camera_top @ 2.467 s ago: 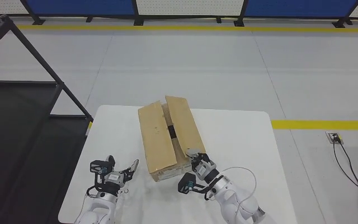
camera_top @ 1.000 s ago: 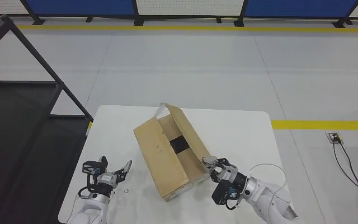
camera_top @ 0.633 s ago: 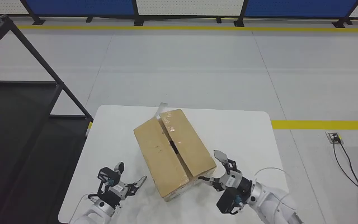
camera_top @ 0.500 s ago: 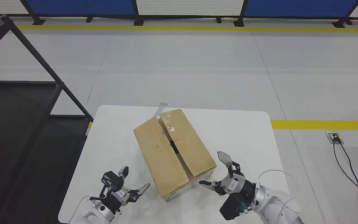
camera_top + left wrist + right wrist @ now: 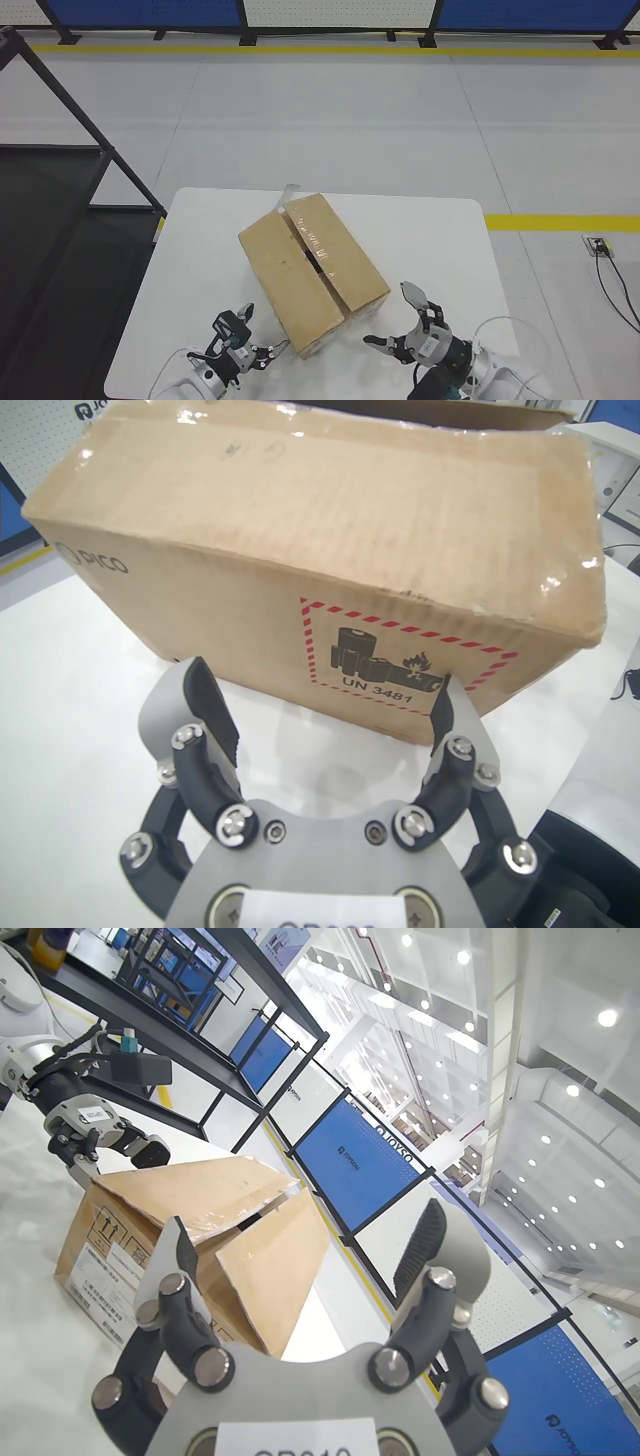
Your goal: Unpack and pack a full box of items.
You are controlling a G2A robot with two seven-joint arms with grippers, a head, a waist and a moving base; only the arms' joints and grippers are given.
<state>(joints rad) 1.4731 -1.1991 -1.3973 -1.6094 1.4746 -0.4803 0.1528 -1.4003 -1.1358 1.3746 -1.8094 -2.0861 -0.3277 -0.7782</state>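
Observation:
A brown cardboard box (image 5: pixel 312 272) lies at an angle in the middle of the white table (image 5: pixel 200 250). Its two top flaps are folded down with a dark seam between them, slightly raised in the right wrist view. My left gripper (image 5: pixel 262 352) stands open just off the box's near corner, facing the box's side (image 5: pixel 320 525) with the red-bordered label; the left gripper (image 5: pixel 320 680) holds nothing. My right gripper (image 5: pixel 388 315) is open beside the box's near right side, apart from it. In the right wrist view the right gripper (image 5: pixel 305 1223) frames the box (image 5: pixel 200 1208), with the left gripper (image 5: pixel 117 1163) behind it.
A strip of clear tape (image 5: pixel 290 192) sticks up at the box's far end. A black rack (image 5: pixel 60 200) stands left of the table. The table's near edge is close behind both grippers. Bare tabletop lies on both sides of the box.
The right gripper has let go of the right flap, which now lies shut, and drawn back toward the near edge. The left gripper has moved right, up to the box's near corner.

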